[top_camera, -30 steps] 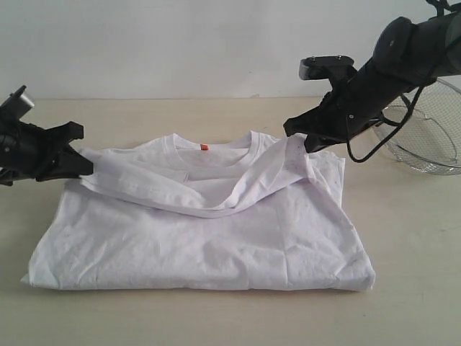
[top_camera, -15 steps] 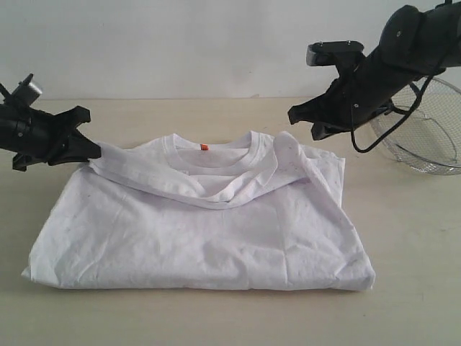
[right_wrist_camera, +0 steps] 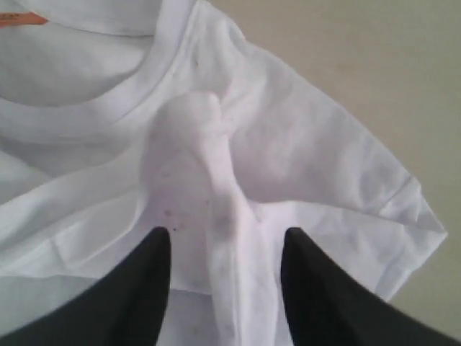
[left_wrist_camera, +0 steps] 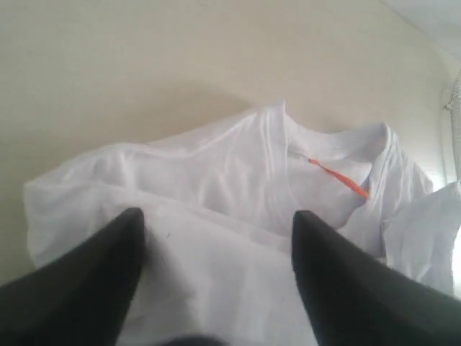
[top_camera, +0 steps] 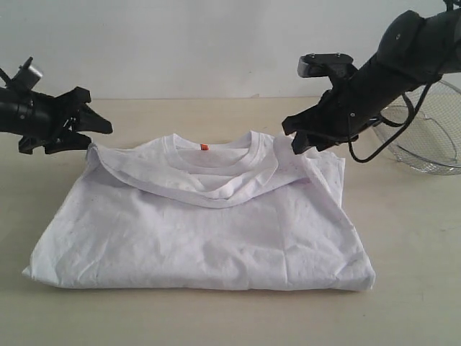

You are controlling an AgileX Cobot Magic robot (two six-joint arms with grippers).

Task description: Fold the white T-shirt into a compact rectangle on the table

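One wide, pale beige matte tabletop [top_camera: 216, 115] carried the wrinkled white short-sleeved T-shirt [top_camera: 202, 231], folded near its middle. The black left gripper [left_wrist_camera: 216, 216], released, hung just off one shoulder. The right gripper [right_wrist_camera: 227, 232], also released, straddled a raised cloth ridge, perhaps brushing it. A small orange neck tag [top_camera: 204, 147] showed at the collar.

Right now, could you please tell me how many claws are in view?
2. The left claw is open at the white T-shirt's left edge; the right claw is open above its right shoulder. None appears hidden.
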